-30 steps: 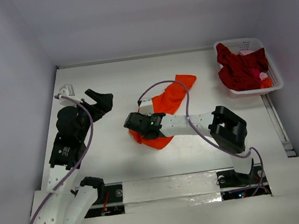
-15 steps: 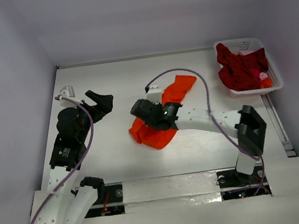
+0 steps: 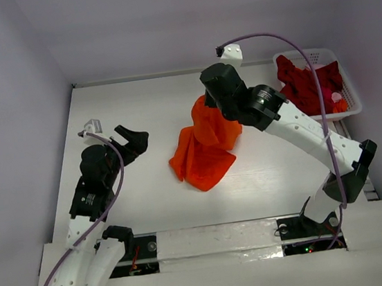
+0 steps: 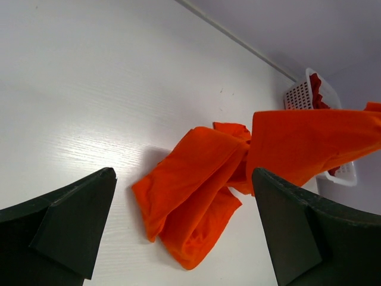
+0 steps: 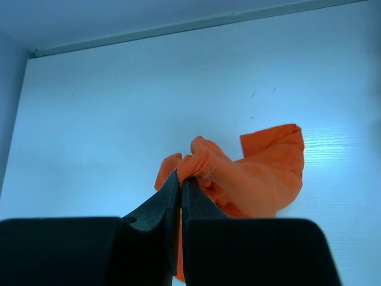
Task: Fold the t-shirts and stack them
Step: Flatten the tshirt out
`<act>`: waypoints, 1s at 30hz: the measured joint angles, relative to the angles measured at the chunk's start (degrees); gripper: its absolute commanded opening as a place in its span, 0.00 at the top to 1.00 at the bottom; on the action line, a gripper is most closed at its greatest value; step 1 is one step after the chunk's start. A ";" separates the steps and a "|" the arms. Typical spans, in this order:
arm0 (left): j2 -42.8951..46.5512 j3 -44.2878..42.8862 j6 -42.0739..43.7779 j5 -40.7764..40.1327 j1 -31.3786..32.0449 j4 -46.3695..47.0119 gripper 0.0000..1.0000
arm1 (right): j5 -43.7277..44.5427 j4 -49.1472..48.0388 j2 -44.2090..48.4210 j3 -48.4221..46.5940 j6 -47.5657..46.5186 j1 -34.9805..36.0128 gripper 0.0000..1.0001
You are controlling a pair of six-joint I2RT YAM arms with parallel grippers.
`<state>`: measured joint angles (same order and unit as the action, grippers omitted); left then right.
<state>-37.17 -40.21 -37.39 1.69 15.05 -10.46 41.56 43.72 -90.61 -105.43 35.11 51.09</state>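
The bright orange t-shirt (image 3: 205,148) hangs from my right gripper (image 3: 208,100), which is shut on a bunched edge of it (image 5: 199,164) and holds it lifted. Its lower part rests crumpled on the white table. The shirt also shows in the left wrist view (image 4: 202,190). My left gripper (image 3: 133,137) is open and empty, left of the shirt and apart from it. Dark crimson t-shirts (image 3: 307,87) lie piled in the white basket (image 3: 349,95) at the far right.
The basket also shows in the left wrist view (image 4: 296,92). A small white bracket (image 3: 91,125) sits on my left gripper's wrist. White walls close the table at the back and left. A purple cable loops above my right arm.
My right gripper has risen and moved back and to the right, pulling the orange t-shirt's edge up off the table. The left arm has barely moved.
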 measured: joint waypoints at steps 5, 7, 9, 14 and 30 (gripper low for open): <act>0.63 4.09 -1.27 1.44 0.00 1.70 0.04 | -0.07 3.50 -3.93 -7.58 -3.50 -1.25 1.00; 0.74 5.79 -2.19 2.51 0.15 2.38 0.04 | -0.11 4.79 -5.53 -11.45 -4.81 -1.86 1.00; 0.76 7.69 -2.99 3.39 0.39 3.04 0.04 | -0.22 5.88 -6.34 -14.80 -6.01 -2.69 1.00; 0.61 11.45 -5.35 5.97 0.76 6.05 0.04 | -0.96 8.39 -6.86 -23.02 -8.55 -4.79 1.00; -7.52 17.38 -11.47 6.69 10.80 19.10 0.05 | -10.54 10.34 -5.99 -27.30 -17.73 -5.38 1.00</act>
<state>-44.69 -22.83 -48.86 8.38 25.85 8.64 31.03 54.06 -96.60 -132.73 17.39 45.71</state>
